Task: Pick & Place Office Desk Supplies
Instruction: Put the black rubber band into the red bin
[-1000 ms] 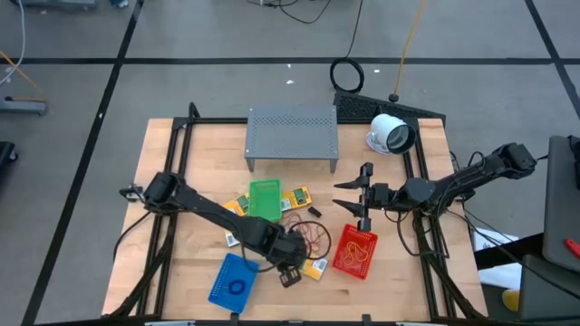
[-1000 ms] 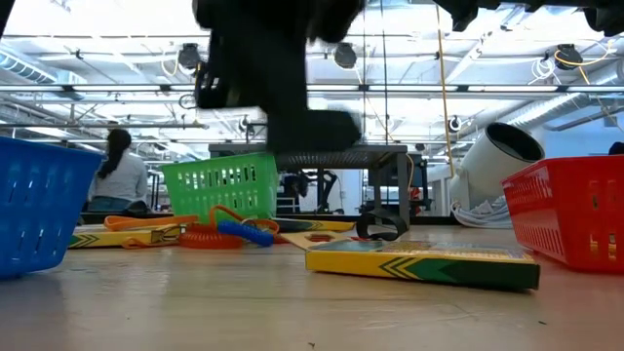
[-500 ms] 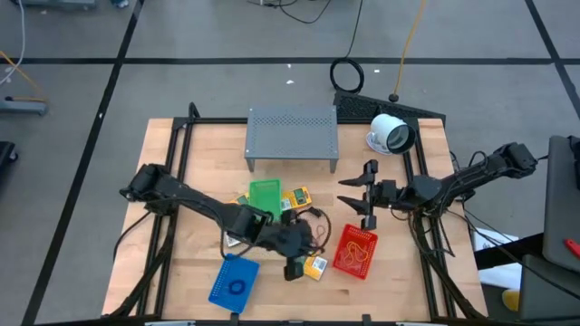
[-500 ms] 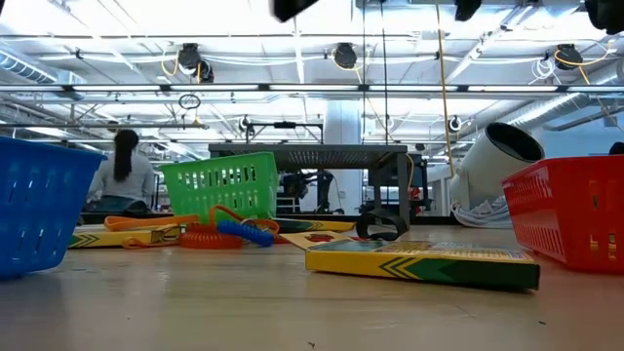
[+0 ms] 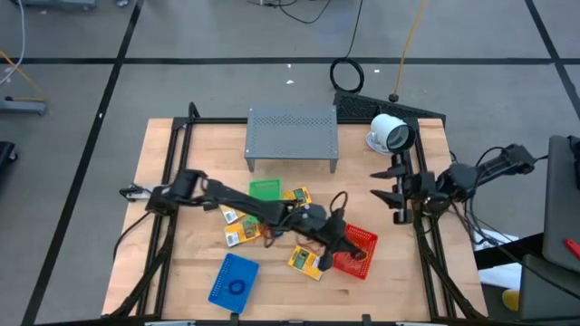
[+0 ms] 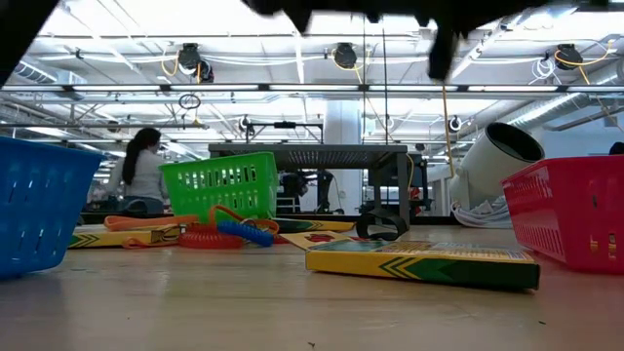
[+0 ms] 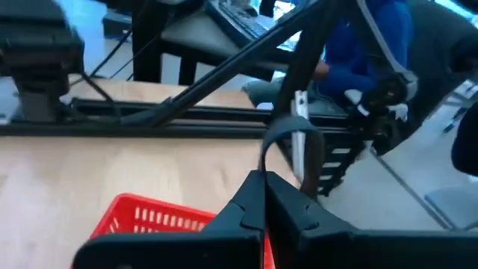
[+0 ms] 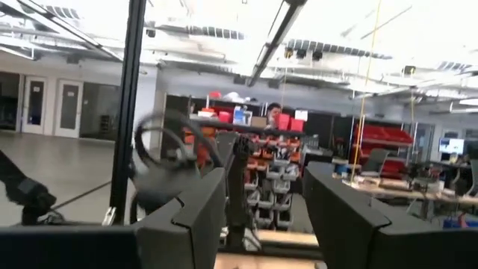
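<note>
The left claw [image 5: 337, 234] has swung from beside the blue basket [image 5: 234, 279] to just over the red basket [image 5: 356, 251], pinched shut on a dark rubber band [image 7: 287, 142]; release looks imminent. The right claw [image 5: 396, 192], fingers spread, has drawn away from that red basket.

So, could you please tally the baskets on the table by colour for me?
green basket: 1
blue basket: 1
red basket: 1
Total: 3
</note>
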`<control>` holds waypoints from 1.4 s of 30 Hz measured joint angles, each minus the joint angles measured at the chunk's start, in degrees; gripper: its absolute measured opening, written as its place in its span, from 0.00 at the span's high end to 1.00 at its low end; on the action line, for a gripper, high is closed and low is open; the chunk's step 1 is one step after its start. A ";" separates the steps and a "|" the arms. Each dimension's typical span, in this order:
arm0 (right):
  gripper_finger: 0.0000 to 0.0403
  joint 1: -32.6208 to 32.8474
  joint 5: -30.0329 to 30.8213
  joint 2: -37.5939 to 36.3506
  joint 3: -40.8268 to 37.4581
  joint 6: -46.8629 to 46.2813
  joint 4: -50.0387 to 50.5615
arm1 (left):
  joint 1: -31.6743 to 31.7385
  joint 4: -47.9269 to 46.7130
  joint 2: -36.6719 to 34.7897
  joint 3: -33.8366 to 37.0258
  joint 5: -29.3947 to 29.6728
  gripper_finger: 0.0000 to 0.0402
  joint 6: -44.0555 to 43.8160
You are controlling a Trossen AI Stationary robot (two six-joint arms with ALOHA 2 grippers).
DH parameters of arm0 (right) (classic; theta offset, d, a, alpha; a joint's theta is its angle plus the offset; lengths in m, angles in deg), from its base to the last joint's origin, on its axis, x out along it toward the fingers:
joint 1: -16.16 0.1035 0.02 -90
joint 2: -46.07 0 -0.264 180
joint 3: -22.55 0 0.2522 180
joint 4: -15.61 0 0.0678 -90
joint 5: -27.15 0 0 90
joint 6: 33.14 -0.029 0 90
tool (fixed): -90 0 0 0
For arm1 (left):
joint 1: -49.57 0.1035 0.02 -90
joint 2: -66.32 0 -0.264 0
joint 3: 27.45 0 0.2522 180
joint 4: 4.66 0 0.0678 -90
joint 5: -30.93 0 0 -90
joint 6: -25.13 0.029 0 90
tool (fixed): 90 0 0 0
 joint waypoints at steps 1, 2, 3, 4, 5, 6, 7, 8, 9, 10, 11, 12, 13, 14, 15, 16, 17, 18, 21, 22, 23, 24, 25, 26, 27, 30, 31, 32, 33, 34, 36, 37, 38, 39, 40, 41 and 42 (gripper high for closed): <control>0.58 0.00 0.00 -1.04 0.00 -0.48 1.61 | 0.33 0.08 1.55 -1.25 -0.33 1.00 0.40; 0.58 0.00 0.00 -2.00 0.00 -1.13 3.03 | 0.61 -0.65 2.90 -2.60 -0.31 1.00 1.53; 0.58 0.00 -0.01 -2.77 0.00 -1.78 4.51 | 0.83 -0.73 4.59 -4.41 -0.15 1.00 2.50; 0.58 0.00 -0.01 -3.37 0.00 -2.41 5.71 | 0.85 -0.98 6.02 -6.31 0.00 1.00 3.12; 0.58 0.00 0.00 -3.69 0.00 -3.07 6.52 | 0.83 -2.29 7.11 -7.97 -0.11 1.00 3.55; 0.58 0.00 0.05 -3.81 0.00 -3.56 7.05 | 0.74 -3.34 8.32 -9.79 -0.20 1.00 4.05; 0.58 -0.01 0.04 -3.85 0.00 -4.07 7.28 | 0.74 -4.30 9.42 -11.46 -0.10 1.00 4.87; 0.58 0.00 0.00 -3.85 0.00 -4.50 7.62 | 0.73 -6.09 10.09 -12.62 0.00 1.00 5.71; 0.58 0.00 -0.13 -3.83 0.00 -4.79 7.97 | 0.74 -7.94 10.82 -13.70 0.28 1.00 6.40; 0.58 -0.02 -0.13 -3.81 0.00 -5.15 8.32 | 0.77 -9.12 11.45 -14.60 0.86 1.00 6.95; 0.58 -0.02 -0.14 -3.81 0.00 -5.50 8.81 | 0.83 -10.53 11.72 -14.80 1.86 1.00 7.38; 0.58 -0.02 -0.13 -3.79 0.00 -5.96 9.23 | 0.85 -11.60 11.82 -14.80 3.01 1.00 7.76; 0.58 -0.02 -0.15 -3.70 0.00 -6.31 9.56 | 0.85 -12.41 11.87 -14.80 4.42 1.00 8.17; 0.58 -0.01 -0.15 -3.68 0.00 -6.53 9.83 | 0.87 -13.56 11.87 -14.80 6.02 1.00 8.45; 0.58 0.00 -0.17 -3.67 0.00 -6.76 9.97 | 0.90 -14.45 11.86 -14.81 7.73 1.00 8.71; 0.58 -0.02 -0.17 -3.61 0.00 -7.00 9.92 | 0.90 -15.20 11.85 -14.84 9.47 1.00 8.93; 0.58 -0.02 -0.17 -3.37 0.00 -7.17 9.80 | 0.90 -15.88 11.85 -14.84 10.63 1.00 9.16; 0.58 -0.02 -0.17 -3.19 0.00 -7.23 9.80 | 0.87 -16.44 11.85 -14.84 11.30 1.00 9.36; 0.58 -0.02 -0.17 -2.81 0.00 -7.32 9.79 | 0.85 -18.03 11.85 -14.84 12.67 1.00 9.94; 0.58 -0.02 -0.16 -2.68 0.00 -7.45 9.74 | 0.85 -18.95 11.83 -14.87 13.07 1.00 9.95; 0.58 -0.02 -0.17 -2.62 0.00 -7.47 9.71 | 0.85 -19.92 11.83 -14.87 13.72 1.00 9.96; 0.58 -0.02 -0.17 -2.60 0.00 -7.47 9.71 | 0.84 -20.82 11.83 -14.87 14.59 1.00 9.93; 0.58 -0.02 -0.17 -2.60 0.00 -7.47 9.71 | 0.78 -21.66 11.83 -14.87 15.40 1.00 9.91; 0.58 -0.02 -0.17 -2.54 0.00 -7.47 9.71 | 0.67 -22.29 11.83 -14.87 15.91 1.00 9.89; 0.58 -0.02 -0.17 -2.50 0.00 -7.47 9.67 | 0.61 -22.35 11.83 -14.87 16.32 1.00 9.96; 0.58 -0.02 -0.17 -2.45 0.00 -7.48 9.32 | 0.48 -22.07 11.83 -14.87 17.63 1.00 9.89; 0.58 -0.02 -0.17 -2.42 0.00 -7.49 9.31 | 0.44 -22.14 11.83 -14.87 18.17 0.99 9.87; 0.58 -0.02 -0.17 -2.40 0.00 -7.53 9.32 | 0.39 -22.25 11.83 -14.87 18.56 0.99 9.87; 0.58 -0.02 -0.17 -2.25 0.00 -7.73 9.31 | 0.37 -22.33 11.83 -14.87 18.66 0.98 9.86; 0.58 -0.02 -0.17 -2.06 0.00 -7.95 9.32 | 0.35 -22.33 11.83 -14.87 18.60 0.97 9.87; 0.58 -0.02 -0.19 -1.98 0.00 -8.41 9.34 | 0.35 -22.29 11.83 -14.87 17.93 0.94 10.40; 0.58 -0.02 -0.19 -1.78 0.00 -8.73 9.39 | 0.31 -22.26 11.83 -14.87 17.69 0.93 10.77; 0.58 -0.02 -0.19 -1.64 0.00 -8.95 9.51 | 0.21 -22.26 11.83 -14.87 17.55 0.92 11.12; 0.58 -0.02 -0.19 -1.47 0.00 -8.99 9.63 | 0.11 -22.26 11.83 -14.87 17.55 0.91 11.30; 0.58 -0.02 -0.20 -1.28 0.00 -9.00 9.60 | 0.03 -22.26 11.83 -14.87 17.53 0.89 11.44; 0.58 -0.02 -0.22 -1.10 0.00 -9.00 9.61 | -0.09 -22.24 11.83 -14.87 17.53 0.88 11.44; 0.58 -0.02 -0.22 -0.94 0.00 -9.00 9.62 | -0.19 -22.22 11.83 -14.87 17.45 0.86 11.44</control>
